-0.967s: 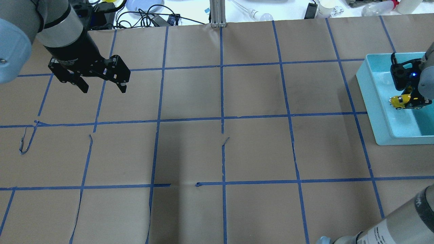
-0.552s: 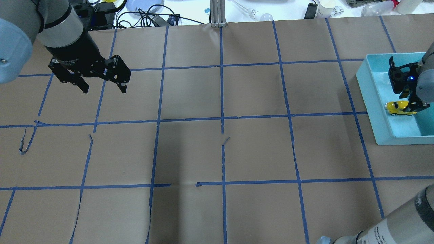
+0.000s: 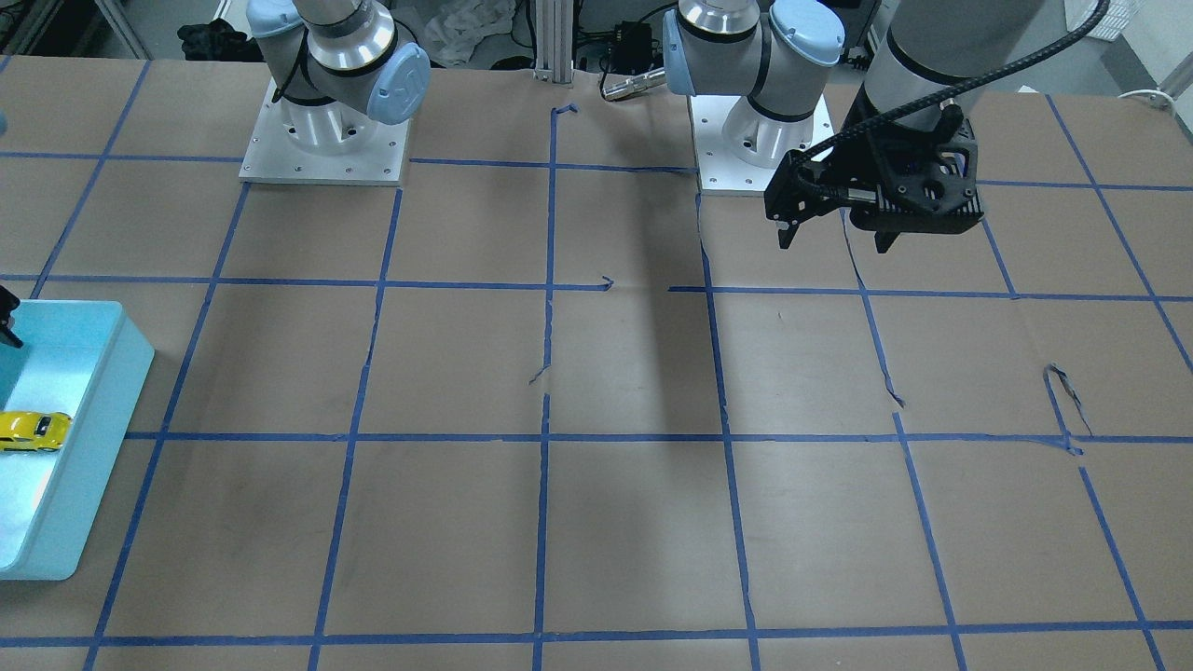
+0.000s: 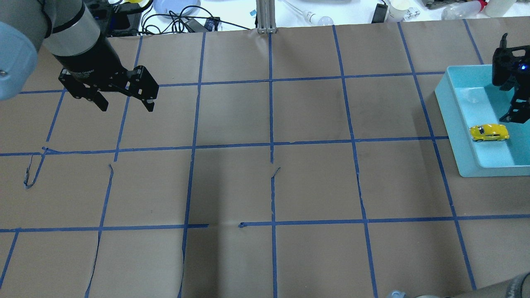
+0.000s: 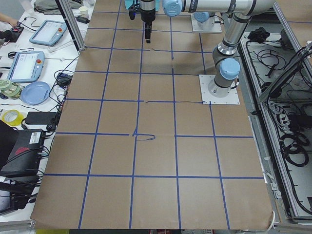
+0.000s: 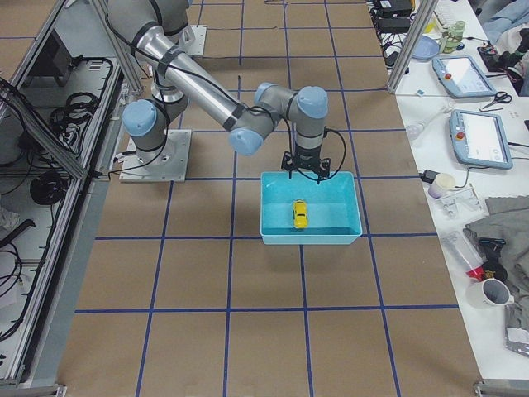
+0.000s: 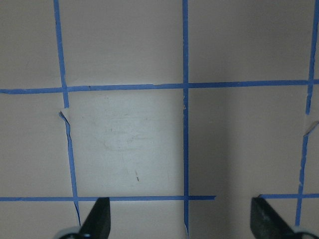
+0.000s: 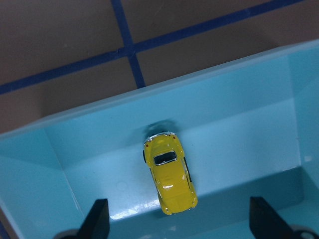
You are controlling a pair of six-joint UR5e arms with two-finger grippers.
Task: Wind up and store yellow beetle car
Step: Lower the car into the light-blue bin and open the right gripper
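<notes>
The yellow beetle car lies on its wheels on the floor of a light-blue bin at the table's right end. It touches nothing but the bin floor. The car also shows in the front view, the right side view and the right wrist view. My right gripper is open and empty above the bin, its fingers clear of the car. My left gripper is open and empty above the far left of the table, and shows in the front view.
Brown paper with a blue tape grid covers the table. Some tape strips are torn and curled. Cables, a plate and bottles lie beyond the far edge. The bin wall surrounds the car.
My right gripper has let go of the car, opened and lifted away toward the far side. The car now rests free in the bin. The left arm has barely moved.
</notes>
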